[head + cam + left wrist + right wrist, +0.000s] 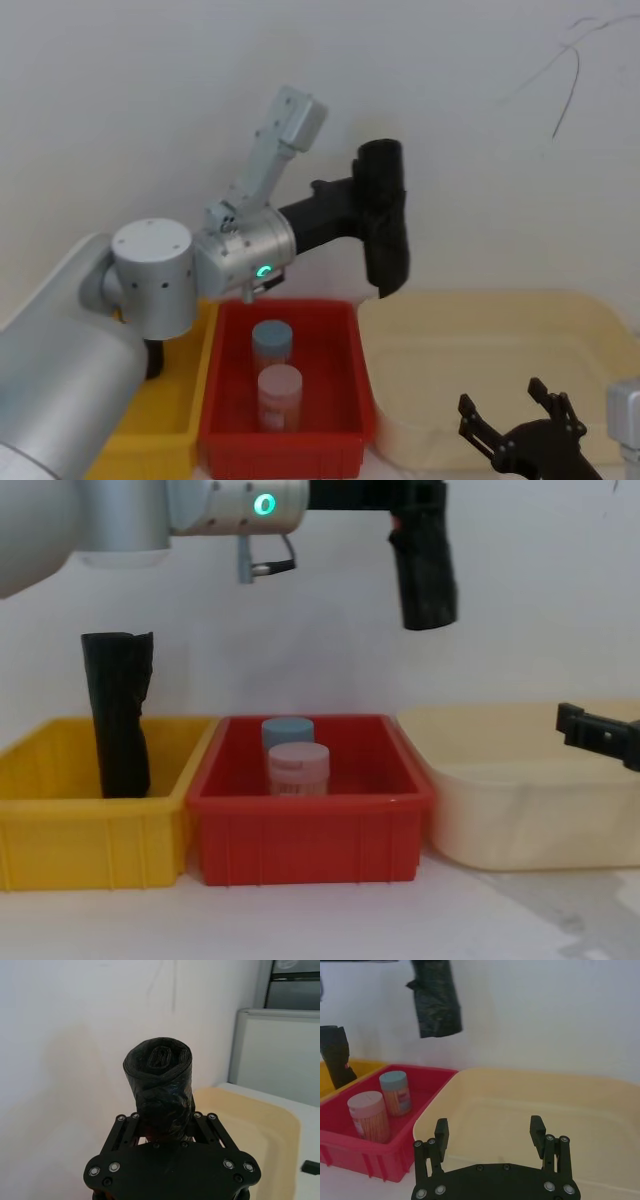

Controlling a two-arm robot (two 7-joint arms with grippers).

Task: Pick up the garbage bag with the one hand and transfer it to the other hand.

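Black matte plastic-film garbage bag (384, 215), a slim roll, hangs upright in the air, high over where the red plastic bin (310, 825) meets the cream tub (520, 810). My green-lit left gripper (165, 1121) has its fingers clamped on its upper part. My right gripper (489, 1127) sits low over the tub, fingers (441, 1132) spread open

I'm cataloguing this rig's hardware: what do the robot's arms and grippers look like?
The left arm is silver-grey with cylindrical joints and a green light ring. The left gripper and right gripper are black, two-fingered, with silver screws.
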